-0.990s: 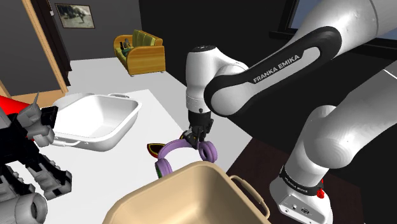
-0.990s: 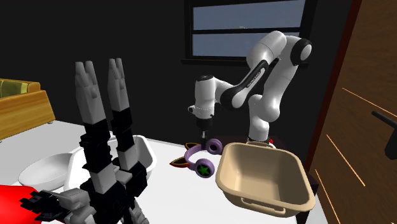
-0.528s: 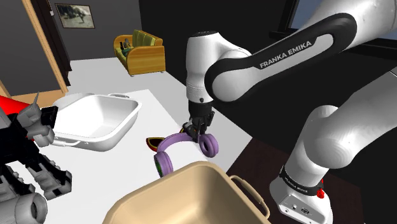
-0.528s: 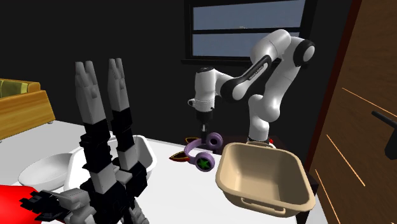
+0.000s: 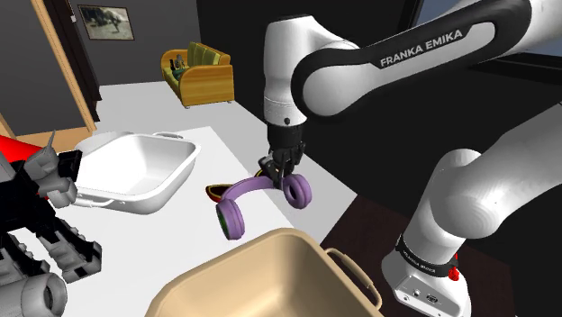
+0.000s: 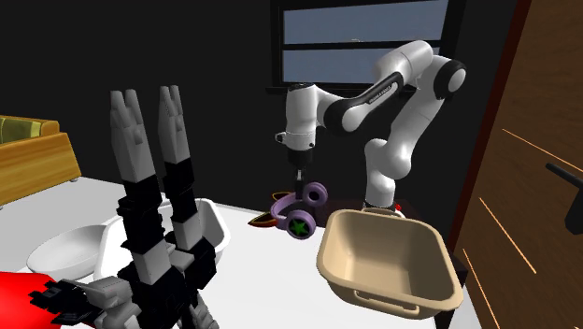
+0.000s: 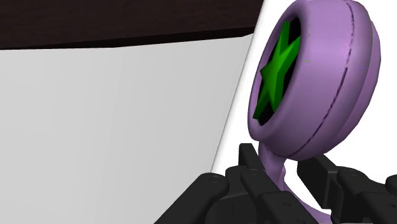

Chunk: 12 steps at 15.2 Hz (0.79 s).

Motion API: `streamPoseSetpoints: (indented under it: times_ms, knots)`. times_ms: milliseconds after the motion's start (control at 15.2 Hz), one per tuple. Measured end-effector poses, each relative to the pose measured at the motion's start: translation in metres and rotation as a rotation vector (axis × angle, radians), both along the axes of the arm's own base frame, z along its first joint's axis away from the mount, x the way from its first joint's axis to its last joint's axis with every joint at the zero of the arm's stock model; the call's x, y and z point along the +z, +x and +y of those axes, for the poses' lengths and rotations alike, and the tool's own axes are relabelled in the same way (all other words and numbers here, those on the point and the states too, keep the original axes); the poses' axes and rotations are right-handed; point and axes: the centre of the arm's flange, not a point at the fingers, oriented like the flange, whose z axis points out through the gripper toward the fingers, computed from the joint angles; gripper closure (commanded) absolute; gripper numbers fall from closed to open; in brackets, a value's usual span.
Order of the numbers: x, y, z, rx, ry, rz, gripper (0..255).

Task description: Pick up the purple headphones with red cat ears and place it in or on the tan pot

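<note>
The purple headphones (image 5: 257,192) with dark cat ears hang in the air above the white table, their band clasped by my black gripper (image 5: 275,172). In the second exterior view the headphones (image 6: 301,207) show a green star on one ear cup, under the gripper (image 6: 296,188). The wrist view has the purple ear cup (image 7: 312,89) with its green star close up, and the band runs down between my fingers (image 7: 257,170). The tan pot (image 5: 270,279) stands at the table's near end, below and in front of the headphones; it is also the tan pot (image 6: 388,257) right of them.
A white pot (image 5: 135,169) sits on the table (image 5: 194,225) toward the shoulder view's left. A black, grey and red toy robot (image 6: 154,243) stands at the table's end. A yellow sofa (image 5: 200,72) is on the floor beyond.
My gripper has risen with the headphones in it, lifting them off the table; they now hang higher and swing slightly away from the tan pot.
</note>
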Motion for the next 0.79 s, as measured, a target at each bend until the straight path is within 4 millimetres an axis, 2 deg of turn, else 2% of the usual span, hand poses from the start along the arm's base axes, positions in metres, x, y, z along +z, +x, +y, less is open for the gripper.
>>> streamPoseSetpoints:
  times_ms: [792]
  knots:
    - [0.063,0.0,0.001,0.0,0.0,0.0,255]
